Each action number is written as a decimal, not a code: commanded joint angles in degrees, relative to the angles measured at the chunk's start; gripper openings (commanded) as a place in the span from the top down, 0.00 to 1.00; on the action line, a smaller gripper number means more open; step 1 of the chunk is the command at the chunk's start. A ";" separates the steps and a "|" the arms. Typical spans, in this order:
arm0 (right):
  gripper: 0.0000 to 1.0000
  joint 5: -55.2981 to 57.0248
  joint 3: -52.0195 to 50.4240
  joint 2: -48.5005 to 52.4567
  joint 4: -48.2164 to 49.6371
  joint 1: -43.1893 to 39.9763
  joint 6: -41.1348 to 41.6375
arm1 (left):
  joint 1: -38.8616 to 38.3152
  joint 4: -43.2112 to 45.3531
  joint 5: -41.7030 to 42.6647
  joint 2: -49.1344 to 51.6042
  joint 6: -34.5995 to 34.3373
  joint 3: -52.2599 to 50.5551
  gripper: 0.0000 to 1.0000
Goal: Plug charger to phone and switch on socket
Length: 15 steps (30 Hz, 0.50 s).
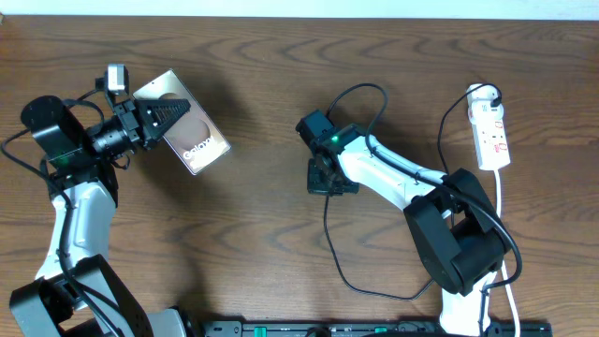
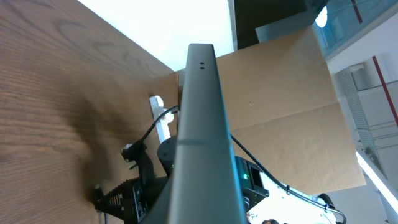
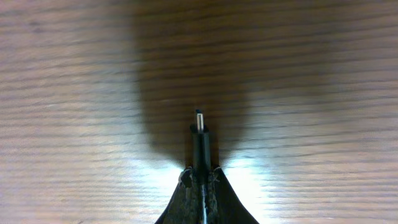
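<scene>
- The charger plug [image 3: 200,134] sticks straight out past the tips of the right gripper [image 3: 200,177], whose fingers are pinched tight on its black body.
- The phone [image 1: 187,131] is clamped in the closed left gripper [image 1: 161,120], well apart from the plug, off to the left.
- Line the tip up squarely with the phone's port before pushing, since a tilt would likely jam it.
- The socket [image 1: 491,131] is well away from the right fingers, untouched.

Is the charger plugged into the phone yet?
No, the charger sticks out bare-tipped from the right tool, above the wooden table.
</scene>
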 commanded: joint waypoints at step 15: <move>0.99 -87.43 -0.79 3.28 23.58 1.44 -55.39 | 0.09 0.46 1.60 -0.63 1.86 0.07 0.93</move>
